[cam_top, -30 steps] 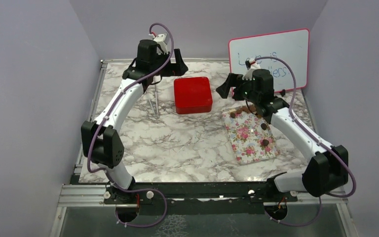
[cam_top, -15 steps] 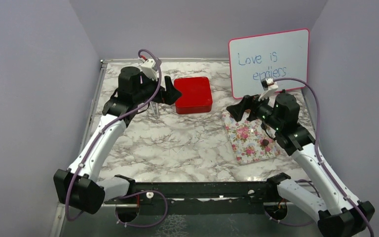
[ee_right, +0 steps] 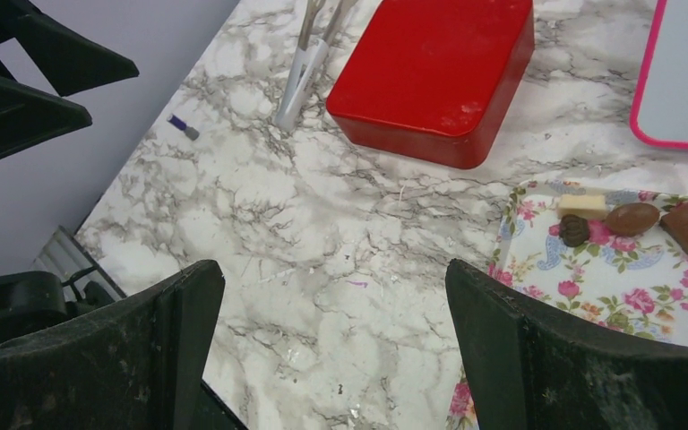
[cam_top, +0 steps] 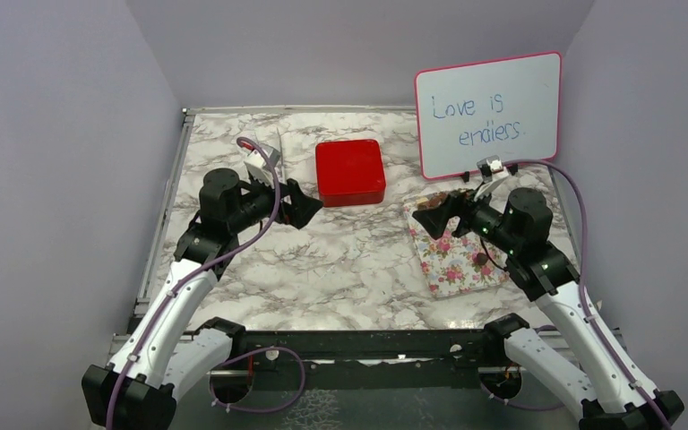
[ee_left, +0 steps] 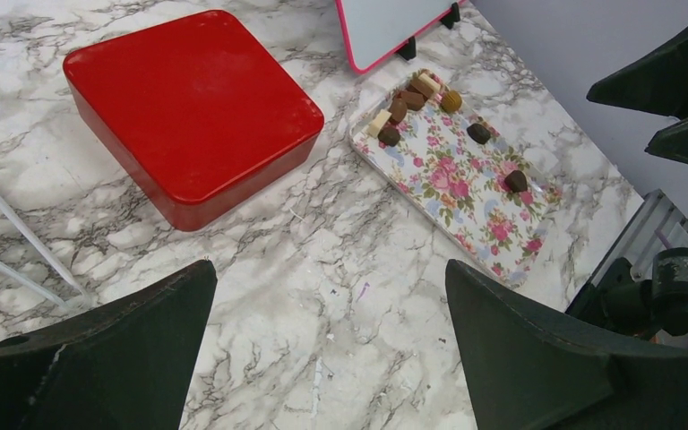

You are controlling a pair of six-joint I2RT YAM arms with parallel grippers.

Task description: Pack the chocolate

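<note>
The chocolate (ee_left: 409, 97) lies as several small brown and cream pieces at the far end of a floral tray (ee_left: 448, 179), with two more dark pieces (ee_left: 516, 181) further along it. In the right wrist view the chocolate (ee_right: 632, 218) shows at the tray's (ee_right: 591, 269) corner. A closed red box (cam_top: 349, 172) sits at the back centre. My left gripper (cam_top: 305, 204) hangs open over bare marble, left of the box. My right gripper (cam_top: 427, 218) hangs open above the tray's (cam_top: 452, 260) left edge, hiding part of the cluster. Neither holds anything.
A pink-framed whiteboard (cam_top: 488, 112) stands at the back right, behind the tray. White tongs (ee_right: 300, 67) lie left of the red box (ee_right: 439, 67). Purple walls close in on both sides. A metal rail runs along the near edge.
Both arms have pulled back from the far end toward the near edge. The left gripper left the box's back corner; the right uncovered the whiteboard. Both stayed open.
</note>
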